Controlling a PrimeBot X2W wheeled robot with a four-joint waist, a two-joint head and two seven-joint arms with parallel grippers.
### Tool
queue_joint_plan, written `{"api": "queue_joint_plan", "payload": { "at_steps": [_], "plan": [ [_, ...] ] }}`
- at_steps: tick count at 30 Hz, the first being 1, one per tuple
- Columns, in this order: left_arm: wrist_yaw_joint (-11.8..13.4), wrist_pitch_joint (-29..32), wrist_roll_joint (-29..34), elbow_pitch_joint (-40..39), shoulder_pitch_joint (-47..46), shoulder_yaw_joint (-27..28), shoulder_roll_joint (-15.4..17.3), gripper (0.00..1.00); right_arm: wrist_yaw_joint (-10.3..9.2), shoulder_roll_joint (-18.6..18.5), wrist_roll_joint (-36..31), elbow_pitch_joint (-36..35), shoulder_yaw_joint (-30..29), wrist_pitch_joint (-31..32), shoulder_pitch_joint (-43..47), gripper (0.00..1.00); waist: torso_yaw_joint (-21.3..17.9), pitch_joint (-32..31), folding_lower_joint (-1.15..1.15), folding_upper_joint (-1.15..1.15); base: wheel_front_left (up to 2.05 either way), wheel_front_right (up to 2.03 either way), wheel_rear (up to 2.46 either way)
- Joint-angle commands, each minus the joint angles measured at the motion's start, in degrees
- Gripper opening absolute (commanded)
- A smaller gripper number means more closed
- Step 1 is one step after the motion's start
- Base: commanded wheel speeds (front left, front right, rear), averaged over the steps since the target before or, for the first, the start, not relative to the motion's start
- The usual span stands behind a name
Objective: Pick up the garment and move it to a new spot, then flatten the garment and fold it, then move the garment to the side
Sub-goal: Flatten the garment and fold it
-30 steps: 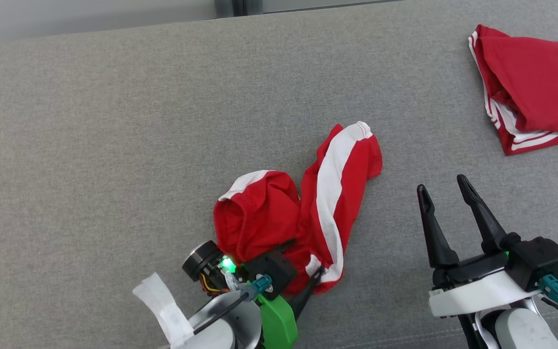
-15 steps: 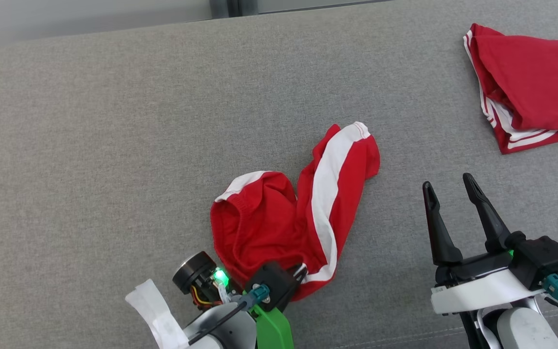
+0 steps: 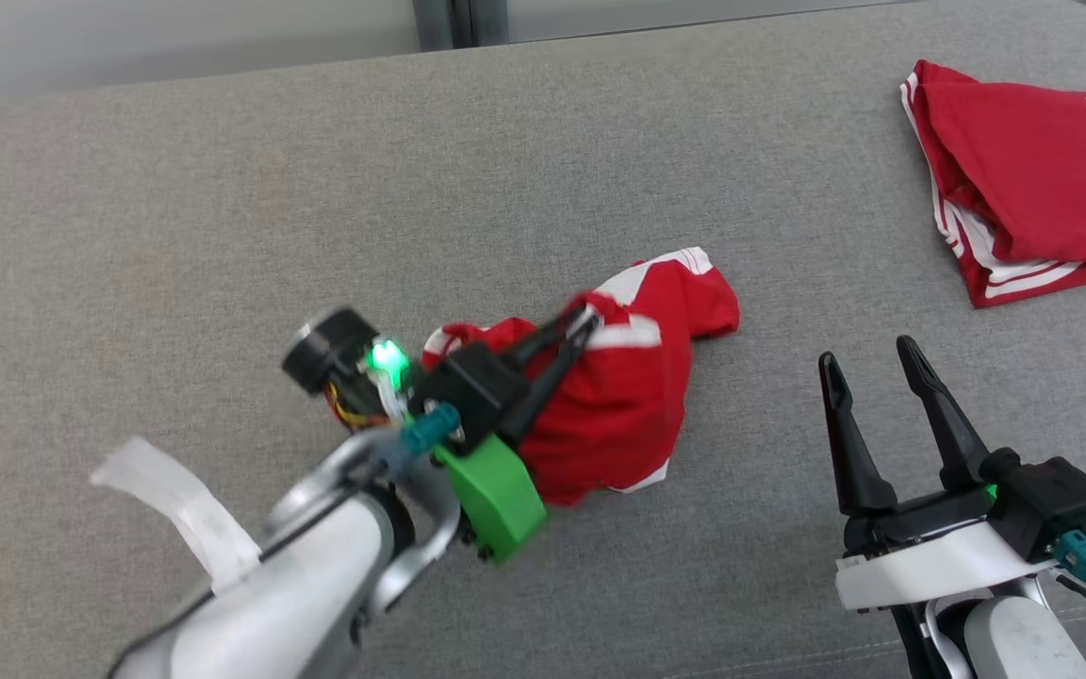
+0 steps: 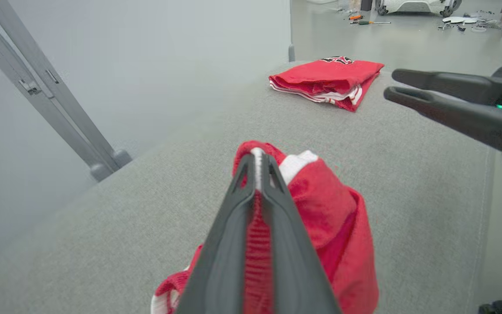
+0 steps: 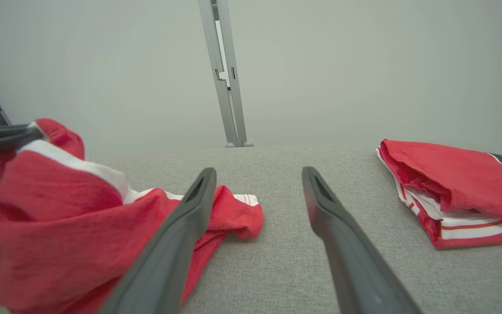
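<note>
The garment [image 3: 633, 396] is a pair of red shorts with a white side stripe, bunched on the grey cushion [image 3: 222, 236]. My left gripper [image 3: 585, 321] is shut on a fold of it and holds that part raised above the cushion; the left wrist view has red cloth [image 4: 320, 209] pinched between the dark fingers [image 4: 233, 226], the gripper [image 4: 257, 161] tips closed. The far end of the garment [image 5: 233, 213] still lies on the cushion. My right gripper [image 3: 868, 363] stands open to the right of the garment, empty, its fingers [image 5: 181, 235] apart.
A folded red jersey [image 3: 1033, 179] with white trim lies at the back right of the cushion, also seen as the jersey [image 4: 327, 80] and the jersey [image 5: 456, 192]. A grey metal post [image 5: 227, 74] stands behind the cushion. Tools lie on the floor [image 4: 364, 19] beyond.
My left gripper closed on the garment's near edge, then rose and swung up and away from me, dragging the cloth into a lifted bunch. The right gripper stayed put.
</note>
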Motion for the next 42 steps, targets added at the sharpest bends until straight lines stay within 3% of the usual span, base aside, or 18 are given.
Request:
{"api": "queue_joint_plan", "payload": {
  "at_steps": [1, 6, 9, 13, 18, 22, 24, 28, 34, 38, 42],
  "plan": [
    [-0.5, 0.0, -0.4, -0.3, -3.8, 0.9, 0.4, 0.00, -0.05, 0.2, 0.2, 0.1, 0.3, 0.0, -0.6, 1.00, -0.2, -0.1, 0.00, 0.00, 0.00, 0.00, 0.00],
    [-1.4, -0.8, -0.5, -1.0, -16.0, 3.3, 1.6, 0.00, -0.05, 0.6, 0.3, 0.4, 0.7, 0.0, -0.7, 1.00, -0.8, -0.5, 0.00, 0.00, 0.00, 0.00, 0.00],
    [-1.6, 0.1, -3.0, -2.0, -18.2, 4.7, 2.4, 0.00, -0.05, 0.9, 0.5, 0.5, 0.5, 0.0, 0.1, 1.00, -0.8, -0.7, 0.00, 0.00, 0.00, 0.00, 0.00],
    [-0.3, 1.0, -6.0, -3.6, -12.1, 6.4, 5.8, 0.00, -0.05, 0.9, 0.7, 0.5, 0.4, 0.0, 0.9, 1.00, 0.0, 0.0, 0.00, 0.00, 0.00, 0.00, 0.00],
    [3.8, -2.3, -11.2, -3.0, 3.5, 8.5, 8.7, 0.00, -0.05, -0.8, 3.1, 1.2, 1.0, 0.0, 0.7, 1.00, 2.4, 1.4, 0.00, 0.00, 0.00, 0.00, 0.00],
    [5.4, -7.1, -15.0, 0.4, 12.9, 9.9, 8.6, 0.00, -0.05, -4.7, 8.2, 3.4, 2.2, 0.0, -1.5, 1.00, 5.1, 2.7, 0.00, 0.00, 0.00, 0.00, 0.00],
    [5.1, -9.4, -16.4, 2.5, 15.2, 10.2, 7.6, 0.00, -0.05, -7.4, 12.0, 5.2, 3.1, 0.0, -3.1, 1.00, 6.7, 3.1, 0.00, 0.00, 0.00, 0.00, 0.00],
    [3.9, -12.9, -17.8, 6.7, 16.6, 10.2, 6.0, 0.00, -0.05, -15.3, 20.7, 11.6, 8.0, 0.4, -8.6, 1.00, 9.3, 3.7, 0.00, 0.00, 0.00, 0.00, 0.00],
    [2.3, -15.8, -18.2, 11.5, 14.5, 9.5, 3.8, 0.00, -0.03, -24.6, 31.7, 15.2, 16.9, 8.1, -19.3, 1.00, 11.8, 4.7, 0.00, 0.00, 0.00, 0.00, 0.00],
    [1.5, -16.9, -17.8, 13.6, 13.3, 8.8, 2.8, 0.00, -0.03, -28.2, 35.6, 16.0, 22.2, 12.1, -23.8, 1.00, 13.1, 5.3, 0.00, 0.00, 0.00, 0.00, 0.00],
    [1.2, -17.7, -17.7, 15.0, 12.2, 8.3, 1.9, 0.00, -0.03, -29.6, 36.8, 17.0, 26.1, 11.7, -26.1, 1.00, 14.2, 6.1, 0.00, 0.00, 0.00, 0.00, 0.00]
  ]
}}
